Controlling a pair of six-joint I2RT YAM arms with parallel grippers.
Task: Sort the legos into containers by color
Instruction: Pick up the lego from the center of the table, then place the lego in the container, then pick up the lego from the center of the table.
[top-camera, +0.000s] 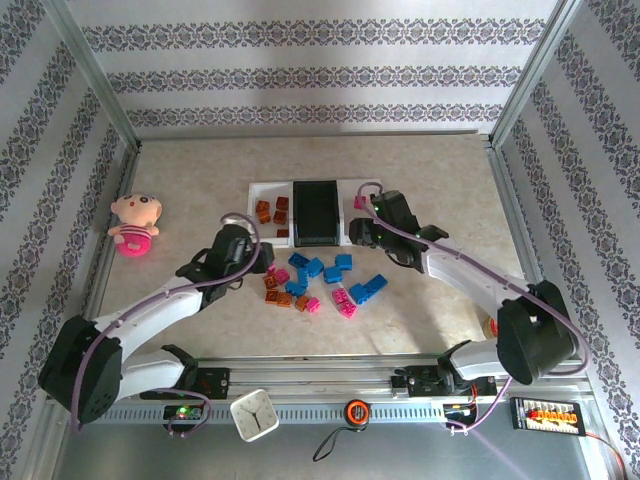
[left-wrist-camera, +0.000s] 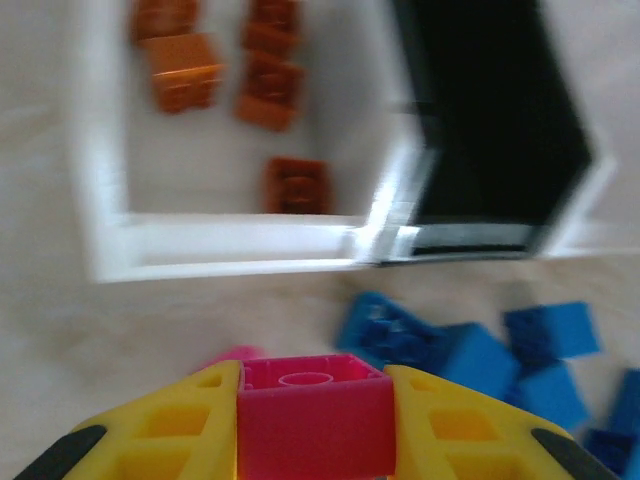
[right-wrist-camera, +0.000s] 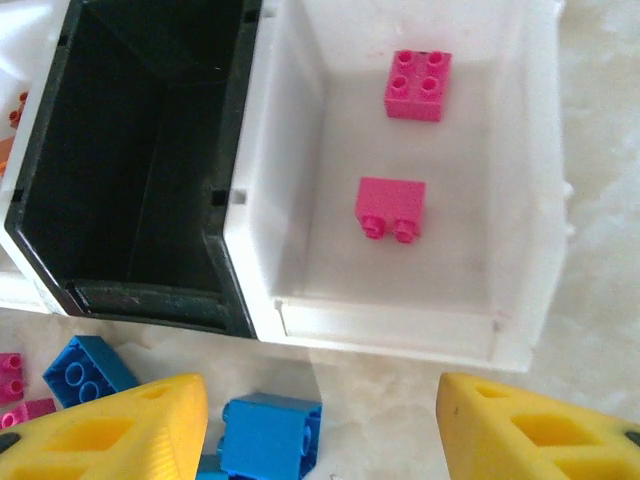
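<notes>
i'm clamping a blocky pink plastic lego (left-wrist-camera: 310, 425) in the left gripper (left-wrist-camera: 312, 385) while the right gripper (right-wrist-camera: 322, 400) is hovering spread apart by the smooth boxy white tray (right-wrist-camera: 400, 335).

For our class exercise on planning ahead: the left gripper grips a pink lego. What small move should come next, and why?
Probably carry the pink lego over to the right white tray. The left gripper is shut on it near loose blue bricks, and two other pink bricks lie in the right white tray, beyond the black tray.
</notes>
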